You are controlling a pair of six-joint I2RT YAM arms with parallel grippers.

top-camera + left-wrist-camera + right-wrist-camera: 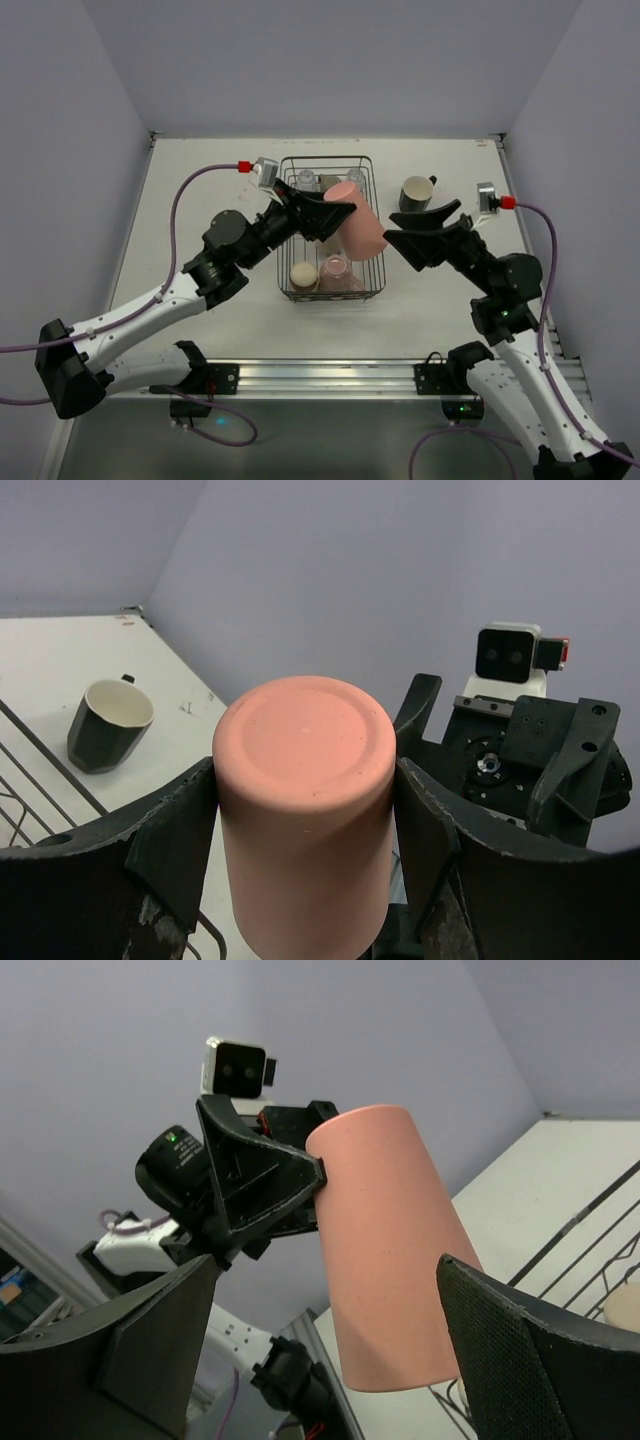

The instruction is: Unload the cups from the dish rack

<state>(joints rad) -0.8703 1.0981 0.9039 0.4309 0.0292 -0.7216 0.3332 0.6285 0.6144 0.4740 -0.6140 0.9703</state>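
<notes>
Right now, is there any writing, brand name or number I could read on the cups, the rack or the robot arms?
No readable text in any view.
Pink cup: plain, no print.
Black mug: plain, no logo.
Dish rack: bare wire, no tag.
White camera box: no label showing.

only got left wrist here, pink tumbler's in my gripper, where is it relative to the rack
Observer: From the top, the pink tumbler hangs tilted over the dish rack's right rim.
Operator: right gripper on it yet
Observer: No, the right gripper is open, a finger either side of the tumbler's end, gaps showing.
Operator: what's left in the rack
Observer: A beige cup and a pink cup near end, clear glasses far end.
</notes>
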